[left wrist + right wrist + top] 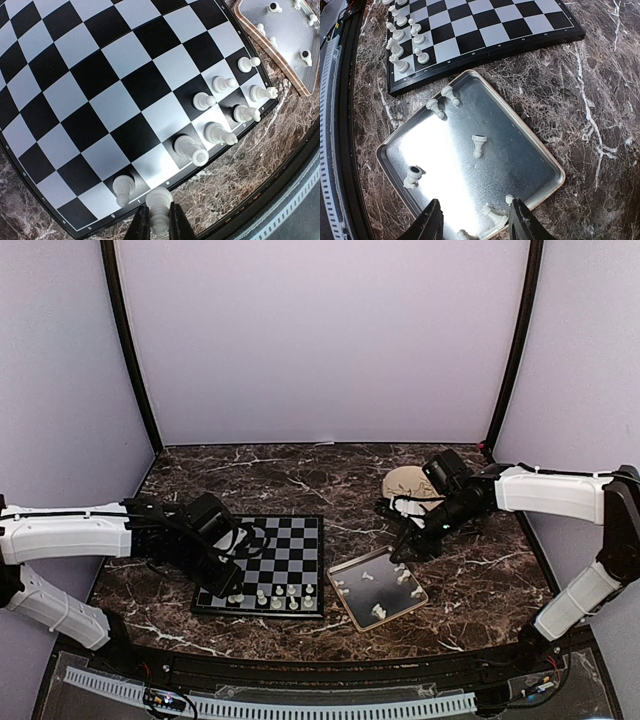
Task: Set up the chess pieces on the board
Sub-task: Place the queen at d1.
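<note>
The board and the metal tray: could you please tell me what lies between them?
Nothing: only a narrow strip of bare marble table separates the board from the tray, as the right wrist view shows.

Even, fairly bright light from overhead casts short, soft shadows. In the right wrist view, a white glare patch washes out part of the metal tray (pixel 522 137). The board (pixel 100 90) bows with wide-angle distortion. The top view is slightly grainy.

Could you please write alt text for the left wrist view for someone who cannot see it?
The left gripper holds a white chess piece at the edge of the board. Eight other white pieces stand near that edge, and a metal tray with more pieces lies beyond the corner.
</note>
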Robot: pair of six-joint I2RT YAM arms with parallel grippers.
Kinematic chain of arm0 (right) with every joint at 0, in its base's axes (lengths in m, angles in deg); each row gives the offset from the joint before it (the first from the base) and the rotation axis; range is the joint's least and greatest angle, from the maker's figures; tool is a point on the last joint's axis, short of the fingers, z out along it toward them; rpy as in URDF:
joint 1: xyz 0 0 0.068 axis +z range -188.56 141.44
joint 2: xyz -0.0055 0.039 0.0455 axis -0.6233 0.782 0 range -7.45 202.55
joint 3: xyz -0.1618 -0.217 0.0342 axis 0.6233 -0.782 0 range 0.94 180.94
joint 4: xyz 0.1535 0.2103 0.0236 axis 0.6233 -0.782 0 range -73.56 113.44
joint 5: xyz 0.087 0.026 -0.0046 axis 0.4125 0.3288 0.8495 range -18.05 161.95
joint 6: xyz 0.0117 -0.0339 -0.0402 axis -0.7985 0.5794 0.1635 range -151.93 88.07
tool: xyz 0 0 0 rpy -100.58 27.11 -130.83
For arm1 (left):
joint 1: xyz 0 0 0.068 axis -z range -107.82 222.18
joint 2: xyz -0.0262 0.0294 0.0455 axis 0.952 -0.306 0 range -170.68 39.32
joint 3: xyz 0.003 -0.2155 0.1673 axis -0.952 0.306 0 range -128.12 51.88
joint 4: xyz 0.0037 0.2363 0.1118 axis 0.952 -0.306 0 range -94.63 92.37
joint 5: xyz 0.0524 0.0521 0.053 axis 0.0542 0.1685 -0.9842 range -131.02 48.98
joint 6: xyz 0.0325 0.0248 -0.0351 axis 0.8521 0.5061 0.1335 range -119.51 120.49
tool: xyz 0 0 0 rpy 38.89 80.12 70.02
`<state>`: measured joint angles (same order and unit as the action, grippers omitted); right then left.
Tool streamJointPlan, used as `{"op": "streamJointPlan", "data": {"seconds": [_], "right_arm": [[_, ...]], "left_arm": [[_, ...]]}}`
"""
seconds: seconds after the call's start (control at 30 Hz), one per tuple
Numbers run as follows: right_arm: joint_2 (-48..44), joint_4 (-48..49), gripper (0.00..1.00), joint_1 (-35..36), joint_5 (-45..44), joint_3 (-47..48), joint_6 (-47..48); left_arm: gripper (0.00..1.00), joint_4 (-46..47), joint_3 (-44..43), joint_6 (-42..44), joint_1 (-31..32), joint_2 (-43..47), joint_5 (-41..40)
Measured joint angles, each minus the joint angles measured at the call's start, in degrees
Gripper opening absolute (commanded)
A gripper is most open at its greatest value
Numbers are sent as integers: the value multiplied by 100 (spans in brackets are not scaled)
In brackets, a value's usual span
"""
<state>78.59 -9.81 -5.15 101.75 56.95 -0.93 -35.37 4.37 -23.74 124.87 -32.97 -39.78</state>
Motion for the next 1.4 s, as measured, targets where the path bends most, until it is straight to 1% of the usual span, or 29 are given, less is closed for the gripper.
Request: {"op": "streamJointPlan", "data": {"seconds": [0.53, 0.8, 1.03, 1.2, 1.4], "right_arm": [[0, -2, 46, 0, 0, 0, 0], [0, -4, 46, 0, 0, 0, 2], [0, -13, 46, 0, 0, 0, 2], [0, -15, 46, 0, 0, 0, 7], [0, -26, 45, 0, 2, 0, 39]], "left_arm": [[9, 544, 118, 4, 0, -514, 17], [14, 649, 160, 9, 0, -599, 17], [27, 706, 160, 44, 0, -678, 15], [30, 702, 160, 50, 0, -678, 4], [36, 595, 136, 66, 0, -671, -46]]}}
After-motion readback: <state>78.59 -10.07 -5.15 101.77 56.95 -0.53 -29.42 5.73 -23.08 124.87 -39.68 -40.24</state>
